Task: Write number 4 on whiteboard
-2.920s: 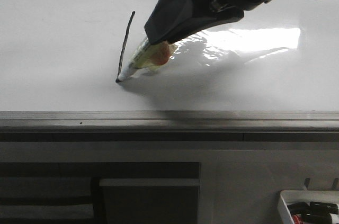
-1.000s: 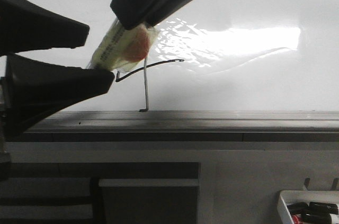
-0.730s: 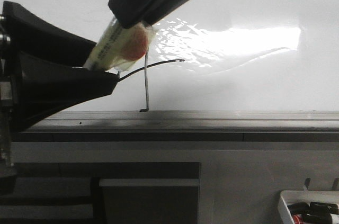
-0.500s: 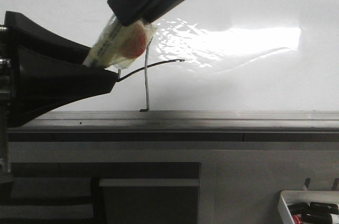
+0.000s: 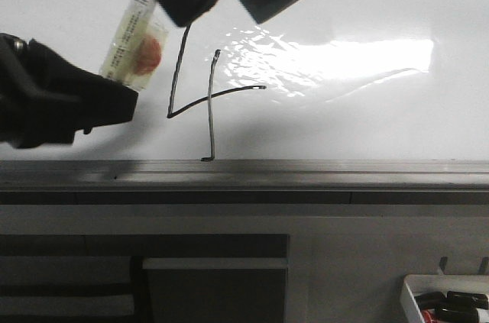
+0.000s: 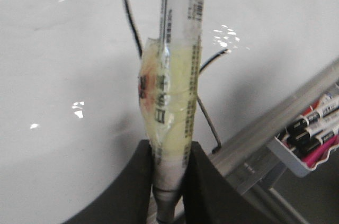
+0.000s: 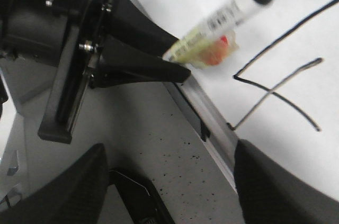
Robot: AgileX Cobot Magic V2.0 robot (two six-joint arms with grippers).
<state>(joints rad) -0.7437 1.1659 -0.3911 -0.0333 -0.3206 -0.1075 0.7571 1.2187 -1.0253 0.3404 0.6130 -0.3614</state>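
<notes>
The number 4 (image 5: 208,98) is drawn in thin black strokes on the whiteboard (image 5: 344,128), just above its grey frame rail (image 5: 306,174). My left gripper (image 5: 122,94) is shut on the lower end of a marker (image 5: 136,37) wrapped in yellowish tape with a red patch; the marker leans up and away, left of the 4. In the left wrist view the fingers (image 6: 132,187) pinch the marker (image 6: 172,102) in front of the 4 (image 6: 212,62). My right gripper (image 5: 218,17) hangs open and empty above the 4. Its wrist view shows the marker (image 7: 222,23) and the 4 (image 7: 275,86).
A small white tray of markers (image 5: 447,304) sits at the lower right below the board; it also shows in the left wrist view (image 6: 312,134). A grey speckled surface (image 7: 175,144) lies below the rail. A glare patch (image 5: 344,56) lies right of the 4.
The right gripper opened and let go of the marker. The left gripper closed on it and moved it left and more upright, uncovering the 4's slanted stroke.
</notes>
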